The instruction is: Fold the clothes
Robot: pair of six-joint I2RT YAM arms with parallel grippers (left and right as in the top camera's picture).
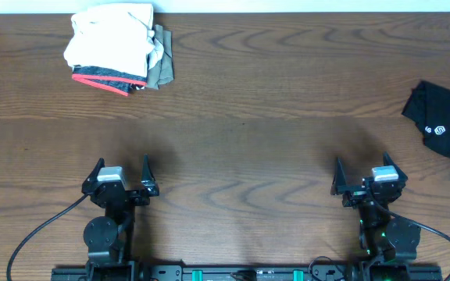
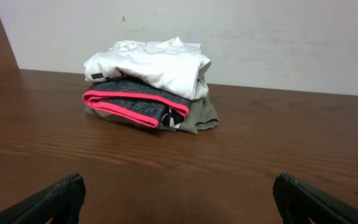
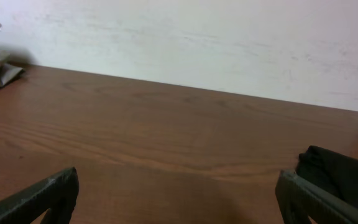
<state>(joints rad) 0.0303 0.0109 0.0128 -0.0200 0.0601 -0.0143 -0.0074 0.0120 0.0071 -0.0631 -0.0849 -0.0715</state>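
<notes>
Quick look at your setup: the table (image 1: 241, 117) is dark brown wood with a strong wavy grain running side to side. It looks bare and matte across the whole middle. It butts up against a plain white wall (image 2: 260, 37) at the far edge. The wall is a bit scuffed, with a tiny reddish speck on it in the left wrist view.

Your left gripper (image 1: 122, 165) sits well above the table at the near edge with its jaws spread wide and nothing between them. Your right gripper (image 1: 366, 168) is the same, wide apart and holding nothing. Both hover well above bare wood, well apart from each other.

The black shirt (image 1: 444, 125) is ahead of your right gripper and off to its right. It lies crumpled on the table with the small white logo facing up, and part of it runs out of the overhead frame. In the right wrist view it's a dark lump just past the right finger.

Well ahead of your left gripper, a touch to its left and close to the wall, there's a stack of folded garments (image 1: 119, 51). White is on top, grey with a red trim is under it, and olive pokes out on the right side.
</notes>
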